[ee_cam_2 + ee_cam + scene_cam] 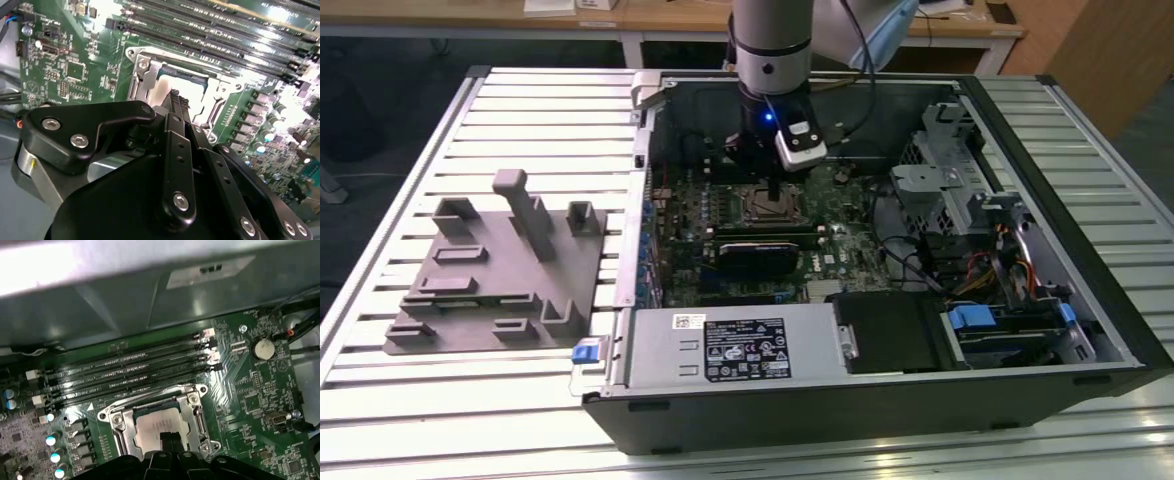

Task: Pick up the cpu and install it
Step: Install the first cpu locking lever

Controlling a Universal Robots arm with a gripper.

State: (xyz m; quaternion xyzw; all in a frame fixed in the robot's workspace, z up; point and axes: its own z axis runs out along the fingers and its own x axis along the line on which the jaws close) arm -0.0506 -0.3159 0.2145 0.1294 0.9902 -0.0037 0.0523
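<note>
The installing step is judged to be in hand: the cpu [159, 426] is seen lying within the socket frame [116, 421] on the motherboard [260, 405], with the gripper [171, 441] held narrow directly over it, so that no release is called for.

Exterior view. A ribbed, pale metal worktable [467, 400] occupies the scene, its slats running from the exterior view's left to right. Beyond the pincer, a light wooden desk [667, 18] on white legs crosses the far edge, with papers [574, 6] lying on it. Further off to the exterior view's right stands a brown wooden panel [1107, 50], possibly a cabinet side. Dark flooring [400, 110] shows past the table. Illumination is even and diffuse.
</note>
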